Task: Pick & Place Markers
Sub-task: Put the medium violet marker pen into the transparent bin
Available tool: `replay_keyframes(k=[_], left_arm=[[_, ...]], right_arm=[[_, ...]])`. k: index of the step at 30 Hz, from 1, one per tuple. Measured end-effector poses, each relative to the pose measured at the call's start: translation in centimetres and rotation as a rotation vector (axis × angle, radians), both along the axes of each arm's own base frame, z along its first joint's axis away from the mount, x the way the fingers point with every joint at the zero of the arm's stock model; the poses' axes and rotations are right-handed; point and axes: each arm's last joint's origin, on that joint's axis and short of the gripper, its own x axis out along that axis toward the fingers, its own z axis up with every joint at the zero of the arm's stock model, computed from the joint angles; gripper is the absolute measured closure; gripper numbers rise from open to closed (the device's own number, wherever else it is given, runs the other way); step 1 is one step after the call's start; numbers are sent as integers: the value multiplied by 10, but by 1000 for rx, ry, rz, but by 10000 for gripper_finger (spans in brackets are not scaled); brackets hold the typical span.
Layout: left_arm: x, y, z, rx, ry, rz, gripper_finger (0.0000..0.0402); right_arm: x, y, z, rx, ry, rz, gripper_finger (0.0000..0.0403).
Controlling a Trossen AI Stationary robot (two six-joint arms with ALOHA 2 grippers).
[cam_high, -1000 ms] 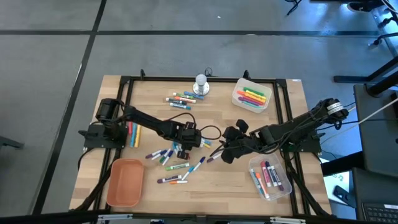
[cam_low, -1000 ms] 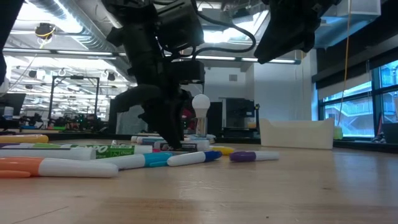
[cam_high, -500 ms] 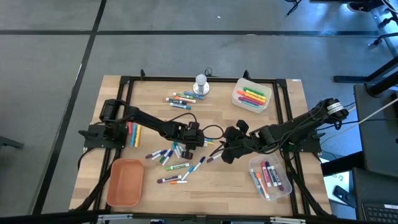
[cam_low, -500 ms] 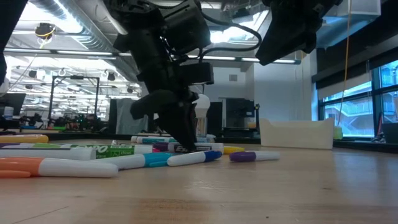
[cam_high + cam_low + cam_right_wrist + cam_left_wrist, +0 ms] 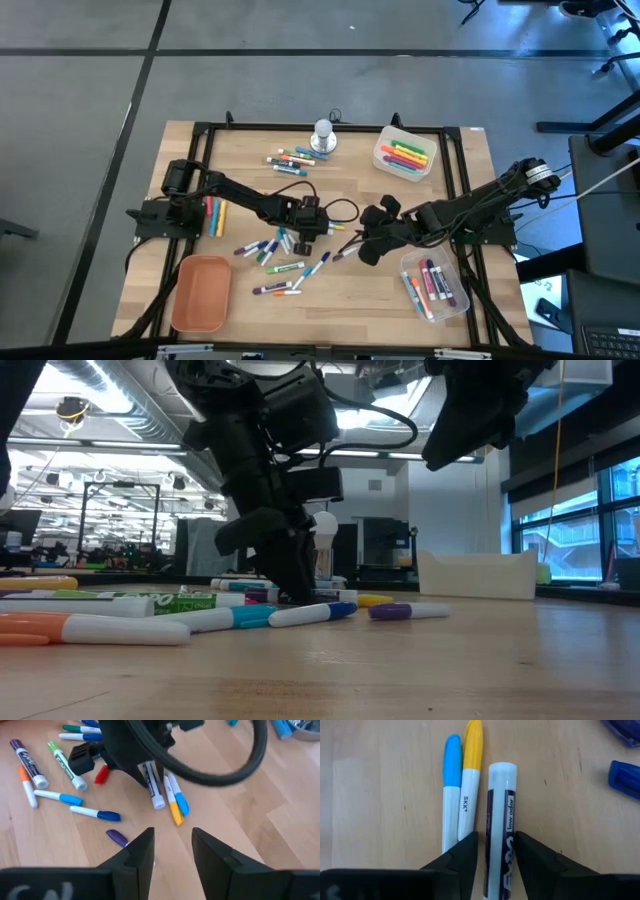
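Observation:
Many markers (image 5: 275,255) lie scattered at the table's middle; several more lie near the far edge (image 5: 290,160). My left gripper (image 5: 291,238) is down at the pile's right side, part open around a thick white marker with a dark "low odor" label (image 5: 501,795). That marker lies flat beside a yellow-capped (image 5: 472,740) and a blue-capped marker (image 5: 452,760). My right gripper (image 5: 362,250) hovers open above the table, right of the pile, holding nothing. A purple-capped marker (image 5: 117,837) lies below it. My left gripper has the white marker's barrel (image 5: 500,827) between its two fingers (image 5: 465,850), some way back from the marker's rounded end (image 5: 502,770). The fingers come from above, pointing down, and lie across the barrel. The marker lies flat on the table.
An orange tray (image 5: 200,292) sits at the near left. Clear bins with markers stand at the far right (image 5: 405,155) and near right (image 5: 435,285). A silver-white knob object (image 5: 323,135) is at the far edge. Coloured markers (image 5: 213,215) lie by the left arm's base.
My left gripper has shifted a little toward the table's right and settled low at the pile's right side. The markers have stayed where they were, and my right gripper has hardly moved.

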Motion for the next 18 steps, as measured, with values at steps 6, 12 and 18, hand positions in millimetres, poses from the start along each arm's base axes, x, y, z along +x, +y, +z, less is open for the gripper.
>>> replay_keyframes(k=[6,12,18], left_arm=[[1,0,1,33,-20,24,320],[-1,1,14,62,-66,79,339],[-10,-4,54,129,-193,209,326]], right_arm=[[1,-2,-1,-53,-17,-67,272],[7,-15,-22,-198,-59,-242,272],[15,-35,-54,-123,-204,-238,267]])
